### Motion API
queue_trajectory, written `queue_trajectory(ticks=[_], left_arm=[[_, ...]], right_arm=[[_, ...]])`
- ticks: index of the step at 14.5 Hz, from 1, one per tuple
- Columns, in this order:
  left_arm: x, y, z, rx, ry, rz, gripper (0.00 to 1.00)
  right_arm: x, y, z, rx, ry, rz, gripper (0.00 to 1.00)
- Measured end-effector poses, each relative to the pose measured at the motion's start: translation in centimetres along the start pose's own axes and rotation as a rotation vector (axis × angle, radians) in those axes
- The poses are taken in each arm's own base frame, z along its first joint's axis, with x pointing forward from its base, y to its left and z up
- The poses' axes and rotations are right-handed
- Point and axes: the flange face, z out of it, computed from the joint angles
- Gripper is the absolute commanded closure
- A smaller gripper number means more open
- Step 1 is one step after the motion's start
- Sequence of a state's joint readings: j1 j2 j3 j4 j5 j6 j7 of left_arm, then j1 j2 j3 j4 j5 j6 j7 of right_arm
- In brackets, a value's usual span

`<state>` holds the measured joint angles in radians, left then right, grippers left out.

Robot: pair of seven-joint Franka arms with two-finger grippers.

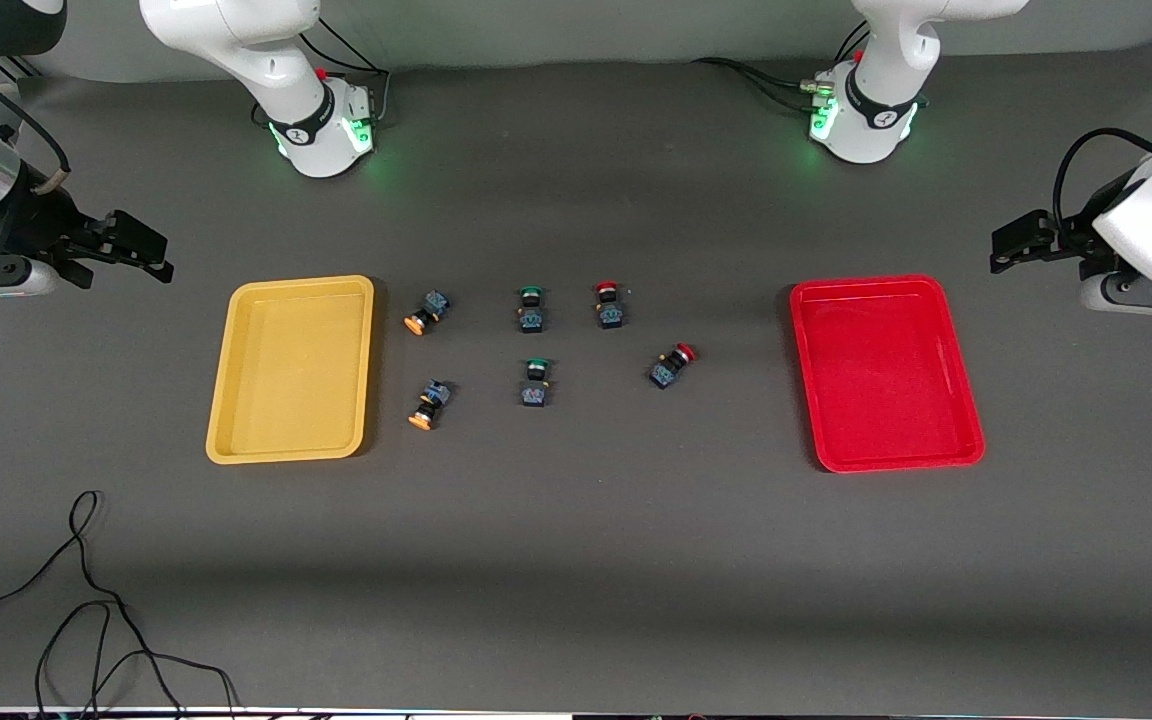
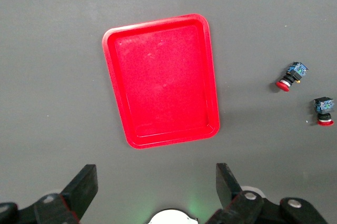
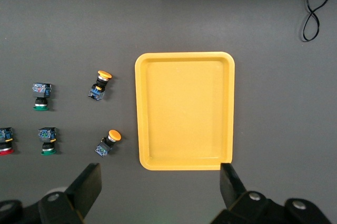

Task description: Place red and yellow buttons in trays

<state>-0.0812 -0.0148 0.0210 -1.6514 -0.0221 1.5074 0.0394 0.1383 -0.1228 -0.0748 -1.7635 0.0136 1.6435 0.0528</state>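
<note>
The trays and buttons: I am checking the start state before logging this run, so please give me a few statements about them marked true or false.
1. Both trays hold no buttons. True: the yellow tray and the red tray have nothing in them.
2. The two yellow-capped buttons lie beside the red tray. False: they lie beside the yellow tray.
3. The left gripper is open. True; it hangs by the red tray, holding nothing.
4. The right gripper grips a green-capped button. False: it is open and holds nothing.
5. Both red-capped buttons sit on the table. True.
</note>
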Motion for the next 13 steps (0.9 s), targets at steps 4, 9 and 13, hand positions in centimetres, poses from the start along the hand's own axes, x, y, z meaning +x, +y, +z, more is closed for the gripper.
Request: queue_trajectory(ticks=[4, 9, 13], left_arm=[[0.0, -0.1, 0.0, 0.01, 0.0, 0.0, 0.0], [0.0, 0.1, 0.0, 0.013, -0.001, 0.004, 0.0], [0.1, 1.0, 0.3, 0.015, -0.004, 0.015, 0.0]], right_arm=[[0.0, 0.0, 0.2, -0.001, -0.008, 0.0, 0.0], [1.2, -2.5, 3.1, -0.009, -0.061, -0.033, 0.0], [2.1, -9.3, 8.8, -0.039, -0.116, 0.087, 0.0]])
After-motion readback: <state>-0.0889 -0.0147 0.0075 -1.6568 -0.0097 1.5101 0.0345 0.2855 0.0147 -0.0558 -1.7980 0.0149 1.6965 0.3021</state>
